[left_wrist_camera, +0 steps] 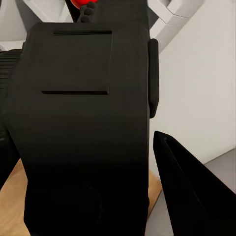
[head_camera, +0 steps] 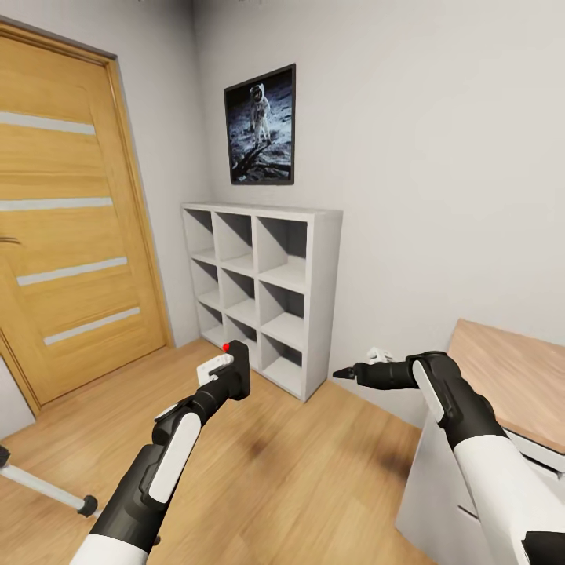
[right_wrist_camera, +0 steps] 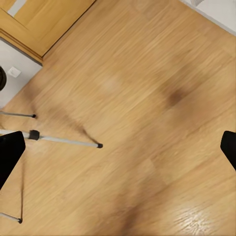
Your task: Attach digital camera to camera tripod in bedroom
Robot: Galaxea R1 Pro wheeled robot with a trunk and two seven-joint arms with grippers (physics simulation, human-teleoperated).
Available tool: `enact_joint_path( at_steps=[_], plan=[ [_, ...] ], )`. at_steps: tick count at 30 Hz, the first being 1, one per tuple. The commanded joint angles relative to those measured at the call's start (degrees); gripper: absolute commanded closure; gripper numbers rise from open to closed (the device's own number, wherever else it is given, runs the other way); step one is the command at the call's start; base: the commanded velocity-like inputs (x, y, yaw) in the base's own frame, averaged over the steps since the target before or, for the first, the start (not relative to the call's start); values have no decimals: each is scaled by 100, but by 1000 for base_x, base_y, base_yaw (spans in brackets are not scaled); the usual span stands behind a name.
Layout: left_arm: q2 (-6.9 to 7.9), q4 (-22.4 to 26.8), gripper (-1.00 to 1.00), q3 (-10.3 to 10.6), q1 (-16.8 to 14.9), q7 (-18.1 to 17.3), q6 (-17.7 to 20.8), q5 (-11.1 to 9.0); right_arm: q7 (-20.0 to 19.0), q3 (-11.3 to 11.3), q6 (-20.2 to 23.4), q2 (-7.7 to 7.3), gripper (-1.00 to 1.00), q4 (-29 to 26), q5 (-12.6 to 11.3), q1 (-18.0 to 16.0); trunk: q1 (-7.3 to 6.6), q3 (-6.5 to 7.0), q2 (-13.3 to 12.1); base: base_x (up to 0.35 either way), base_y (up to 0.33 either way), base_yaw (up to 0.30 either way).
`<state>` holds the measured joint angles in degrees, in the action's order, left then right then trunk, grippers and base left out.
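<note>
**Two arms raised, camera gripped in the left**

Both arms reach forward over the wood floor (head_camera: 298, 471). The left arm stretches up and away, and its gripper (head_camera: 227, 369) is clenched on the digital camera (head_camera: 235, 369), which sits in front of the white cube shelves (head_camera: 263, 294); the red dot shows at its top. In the left wrist view the black camera body (left_wrist_camera: 83, 132) sits just beside one dark fingertip (left_wrist_camera: 191, 191). The right arm bends at the elbow, its forearm pointing left, near a wooden-topped cabinet (head_camera: 510, 377). The right gripper (head_camera: 345, 373) looks small and dark there; in its wrist view the fingertips (right_wrist_camera: 10, 155) stand wide apart at the edges, released and empty.

The camera tripod (right_wrist_camera: 64, 141) is cut off: only silver legs with black feet show on the floor, one leg also at the near left (head_camera: 47, 488) of the head view. The oak door (head_camera: 67, 227) is cropped at the left.
</note>
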<state>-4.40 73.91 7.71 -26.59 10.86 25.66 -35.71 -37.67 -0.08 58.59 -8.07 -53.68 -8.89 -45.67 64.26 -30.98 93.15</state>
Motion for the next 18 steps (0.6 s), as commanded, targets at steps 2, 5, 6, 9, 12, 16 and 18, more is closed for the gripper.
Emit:
enact_joint_path(
  at_steps=[2,5,6,9,12,16,18],
  plan=[
    [1,9,100,4,-4,48,18,-53,18,-1,38,-2,-100,-2,-40,-4,-45,30,-78,0,0,0],
    [1,9,100,7,-4,45,18,-58,22,-1,35,-2,-100,-3,-42,-4,-111,84,-199,0,0,0],
    [1,9,100,7,-4,44,18,-58,22,-1,34,0,-100,-3,-43,-4,-133,102,-239,0,0,0],
    [1,9,100,10,-4,47,18,-58,23,-1,30,5,-100,-3,-37,-4,-199,156,-359,0,0,0],
    [1,9,100,10,-4,48,18,-55,23,-1,30,6,-100,-3,-39,-4,-265,209,-479,0,0,0],
    [1,9,100,11,-4,48,18,-51,23,5,35,4,-100,-3,-42,-4,-352,281,-640,0,0,0],
    [1,9,100,11,-4,48,18,-50,23,11,36,4,-100,-3,-36,-4,-396,317,-720,0,0,0]
  ],
)
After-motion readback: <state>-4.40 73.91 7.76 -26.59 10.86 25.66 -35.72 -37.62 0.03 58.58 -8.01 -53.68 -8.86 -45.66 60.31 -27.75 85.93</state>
